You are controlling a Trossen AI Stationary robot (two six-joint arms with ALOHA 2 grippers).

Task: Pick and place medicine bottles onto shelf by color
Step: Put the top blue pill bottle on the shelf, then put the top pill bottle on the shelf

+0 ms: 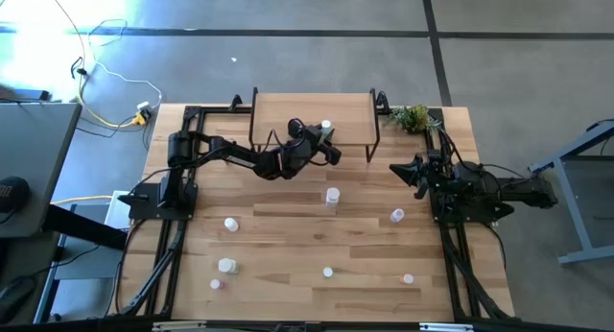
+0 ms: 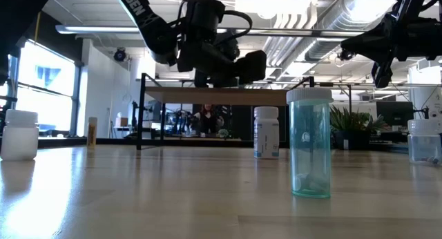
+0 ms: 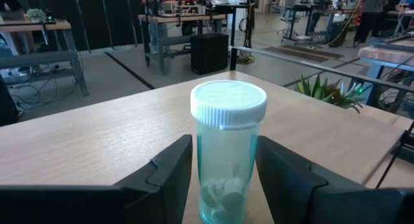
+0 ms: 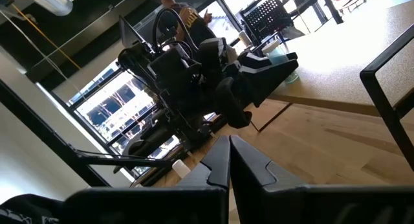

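placing teal bottle on shelf

left gripper [image 3: 223,175]: fingers flanking teal pill bottle [image 3: 226,153], loosening, bottle upright on shelf [image 1: 288,116]. right gripper [image 4: 228,160]: closed, empty, parked at table's right side. next: widen fully, withdraw without tipping bottle.

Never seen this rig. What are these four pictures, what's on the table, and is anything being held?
It is a two-arm robot at a wooden table. One picture looks straight down, one looks level from the tabletop, and one comes from each wrist.

The left tool is over the small raised shelf. Its wrist camera shows a teal bottle with a white cap standing on the shelf between the two fingers; the fingers sit slightly apart from it, so it looks set down, not gripped.

The right tool waits shut at the table's right side, holding nothing.

Several small bottles stand scattered on the table, such as one near the middle.
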